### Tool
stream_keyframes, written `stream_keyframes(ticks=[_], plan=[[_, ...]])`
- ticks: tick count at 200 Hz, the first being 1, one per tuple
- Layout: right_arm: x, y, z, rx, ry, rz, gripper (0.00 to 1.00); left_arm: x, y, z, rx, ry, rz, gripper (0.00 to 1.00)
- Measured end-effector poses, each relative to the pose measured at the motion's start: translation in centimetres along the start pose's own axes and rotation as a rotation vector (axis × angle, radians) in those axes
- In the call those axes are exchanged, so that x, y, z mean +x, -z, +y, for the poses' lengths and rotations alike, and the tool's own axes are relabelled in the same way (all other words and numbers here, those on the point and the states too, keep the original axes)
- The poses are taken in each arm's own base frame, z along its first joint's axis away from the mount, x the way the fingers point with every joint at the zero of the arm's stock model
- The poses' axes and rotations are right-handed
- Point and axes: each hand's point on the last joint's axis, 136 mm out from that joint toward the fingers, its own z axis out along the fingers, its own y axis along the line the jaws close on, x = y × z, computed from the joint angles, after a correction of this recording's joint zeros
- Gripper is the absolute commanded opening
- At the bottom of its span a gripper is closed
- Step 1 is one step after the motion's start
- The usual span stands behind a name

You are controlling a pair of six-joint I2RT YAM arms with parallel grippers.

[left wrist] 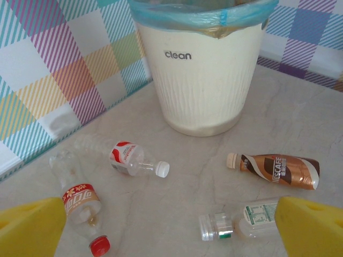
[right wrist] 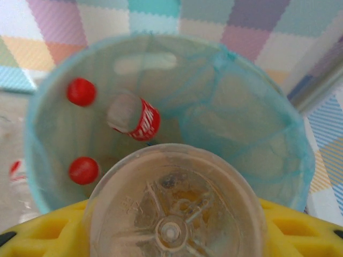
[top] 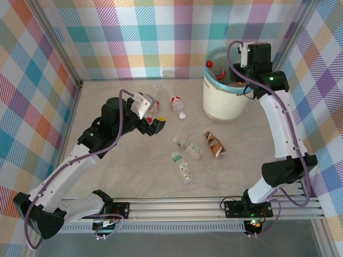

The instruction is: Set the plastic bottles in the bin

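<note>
I get bright, even light on all 3 cams; faint soft shadows on the table (top: 134, 176). Right wrist pic: clear bottle (right wrist: 171, 214) up close is blurred.

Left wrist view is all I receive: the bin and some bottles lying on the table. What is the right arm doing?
Observer: The right gripper holds a clear bottle over the opening of the bin.
Operator: Is anything inside the bin?
Observer: Yes, a red-labelled bottle and two red caps.
Operator: Any bottle outside my view?
Observer: Yes, another bottle lies closest to the near edge of the table.
</note>
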Motion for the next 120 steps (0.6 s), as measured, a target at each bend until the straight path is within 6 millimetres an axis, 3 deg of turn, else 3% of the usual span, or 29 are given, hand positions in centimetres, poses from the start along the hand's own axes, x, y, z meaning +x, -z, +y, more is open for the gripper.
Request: stream_keyframes(ticks=[37, 120], plan=[[2.8, -4.3, -0.8, 0.064, 0.003, 0.098, 0.45, 0.1, -0.1, 0.0, 0.001, 0.000, 0.004, 1.00], [5.5, -9.6, -1.7, 0.051, -0.101, 0.184, 0.51, 1.2, -0.9, -0.1, 0.007, 0.006, 0.036, 1.00]])
